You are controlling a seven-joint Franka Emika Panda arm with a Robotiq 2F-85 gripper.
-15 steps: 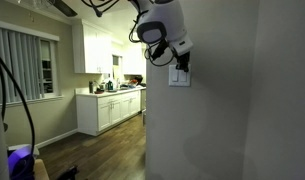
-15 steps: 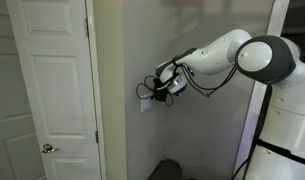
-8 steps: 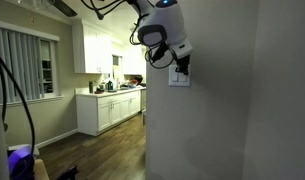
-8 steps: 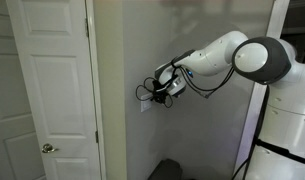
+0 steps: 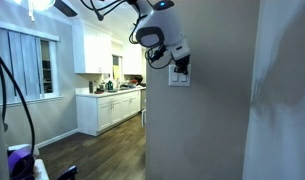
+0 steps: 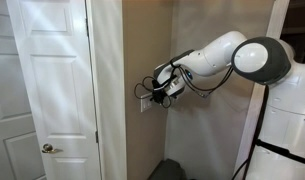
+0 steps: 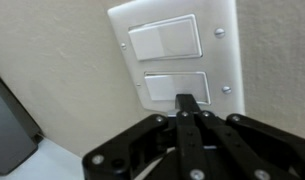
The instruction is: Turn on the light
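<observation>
The white wall switch plate (image 7: pixel 178 50) carries two wide rocker paddles, an upper one (image 7: pixel 164 38) and a lower one (image 7: pixel 172 84). My gripper (image 7: pixel 187 101) is shut, and its joined black fingertips press against the lower paddle's bottom edge. In both exterior views the gripper (image 5: pixel 180 65) (image 6: pixel 151 94) is against the switch plate (image 5: pixel 179 77) (image 6: pixel 144 103) on the grey wall. A ceiling light (image 5: pixel 42 5) glows bright at the top left.
A white panelled door (image 6: pixel 52 90) stands next to the switch wall. White kitchen cabinets (image 5: pixel 112 108) and a blinded window (image 5: pixel 27 65) lie beyond the wall corner. The robot's white body (image 6: pixel 287 130) stands close to the wall.
The room has become brighter and a ceiling light now glows in the kitchen-side view. The gripper stays pressed at the switch plate, barely moved.
</observation>
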